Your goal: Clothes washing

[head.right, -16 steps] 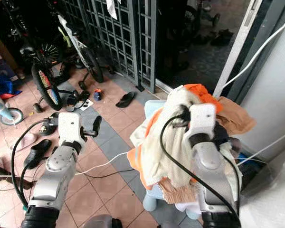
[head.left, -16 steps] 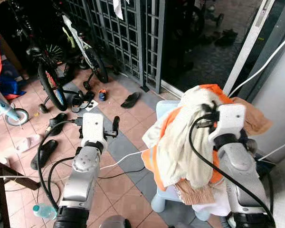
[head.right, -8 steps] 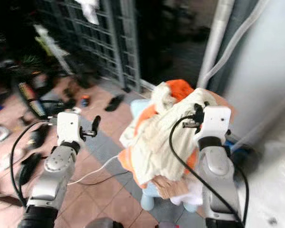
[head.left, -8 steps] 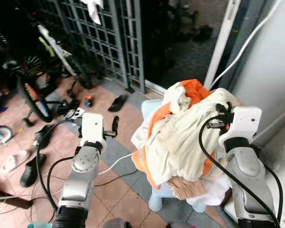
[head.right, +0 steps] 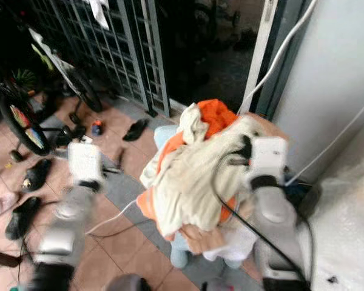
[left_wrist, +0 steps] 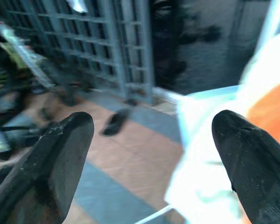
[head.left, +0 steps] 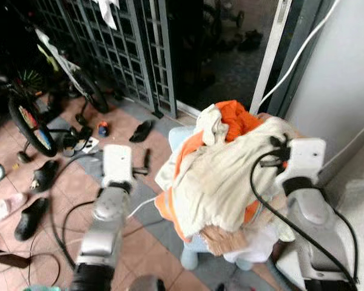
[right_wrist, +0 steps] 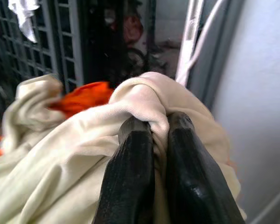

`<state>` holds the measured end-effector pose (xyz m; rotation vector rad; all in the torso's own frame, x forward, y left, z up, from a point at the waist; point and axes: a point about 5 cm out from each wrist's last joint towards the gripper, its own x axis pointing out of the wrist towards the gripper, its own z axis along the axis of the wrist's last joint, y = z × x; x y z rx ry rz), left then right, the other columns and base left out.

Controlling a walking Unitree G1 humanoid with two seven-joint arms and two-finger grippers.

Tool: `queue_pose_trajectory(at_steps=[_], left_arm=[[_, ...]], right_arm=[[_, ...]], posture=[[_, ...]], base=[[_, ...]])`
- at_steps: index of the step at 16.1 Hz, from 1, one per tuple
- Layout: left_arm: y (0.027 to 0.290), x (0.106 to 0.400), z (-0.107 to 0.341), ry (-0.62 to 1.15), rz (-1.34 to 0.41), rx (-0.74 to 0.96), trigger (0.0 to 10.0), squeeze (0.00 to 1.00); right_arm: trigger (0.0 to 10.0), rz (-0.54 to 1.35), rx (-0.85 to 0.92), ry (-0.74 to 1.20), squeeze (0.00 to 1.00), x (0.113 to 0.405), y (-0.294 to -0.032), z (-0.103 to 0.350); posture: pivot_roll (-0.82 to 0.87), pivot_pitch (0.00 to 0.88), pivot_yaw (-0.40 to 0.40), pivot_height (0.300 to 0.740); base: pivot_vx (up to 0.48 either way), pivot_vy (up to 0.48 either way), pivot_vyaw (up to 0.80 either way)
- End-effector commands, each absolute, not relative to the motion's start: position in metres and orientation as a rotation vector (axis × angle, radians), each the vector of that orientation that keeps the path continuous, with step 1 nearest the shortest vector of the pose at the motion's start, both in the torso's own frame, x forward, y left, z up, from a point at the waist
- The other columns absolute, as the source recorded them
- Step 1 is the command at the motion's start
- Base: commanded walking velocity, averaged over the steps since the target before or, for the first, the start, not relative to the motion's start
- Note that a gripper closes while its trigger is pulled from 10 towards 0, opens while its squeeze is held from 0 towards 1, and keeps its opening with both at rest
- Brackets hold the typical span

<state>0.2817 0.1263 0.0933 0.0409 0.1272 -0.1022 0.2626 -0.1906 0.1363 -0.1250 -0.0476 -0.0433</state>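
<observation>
A bundle of laundry lies at my right gripper (right_wrist: 155, 122), which is shut on a fold of cream cloth (head.left: 218, 176). An orange garment (head.left: 236, 118) tops the bundle, and tan and white pieces hang below it. The bundle is on a light blue plastic stool (head.left: 181, 134). My left gripper (left_wrist: 151, 135) is held up to the left of the bundle, open, with nothing between its black fingers (head.left: 147, 159). It points toward the stool and the tiled floor.
A metal grille gate (head.left: 133, 54) and a dark doorway stand behind the stool. Bicycles (head.left: 30, 115) and several sandals (head.left: 141, 129) crowd the tiled floor at left. A white cable (head.left: 142, 206) runs across the floor. A white wall (head.left: 346, 79) closes the right side.
The camera has swung right, so the whole scene has shifted left. My right gripper keeps its hold on the bundle on the stool. The left arm stays raised and open.
</observation>
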Motion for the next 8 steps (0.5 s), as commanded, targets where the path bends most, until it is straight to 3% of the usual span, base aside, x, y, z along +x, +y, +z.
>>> queue_pose_trajectory(at_steps=[1, 5, 8], left_arm=[[0.1382, 0.2820, 0.0912, 0.142, -0.066, 0.057, 10.0, 0.00], [0.1392, 0.2820, 0.0922, 0.133, -0.058, 0.042, 10.0, 0.00], [0.1392, 0.2826, 0.0941, 0.122, -0.065, 0.043, 10.0, 0.00]], right_arm=[[10.0, -0.027, -0.113, -0.059, 0.00, 0.2640, -0.1843, 0.1376], [10.0, -0.017, -0.114, -0.059, 0.00, 0.2667, -0.1820, 0.1369], [10.0, -0.013, -0.116, -0.058, 0.00, 0.2689, -0.1807, 0.1374]], posture=[[-0.05, 0.000, 0.082, 0.740], [-0.04, 0.000, 0.079, 0.740], [-0.04, 0.000, 0.076, 0.740]], base=[[0.000, -0.240, 0.00], [0.000, 0.000, 0.00], [0.000, 0.000, -0.68]])
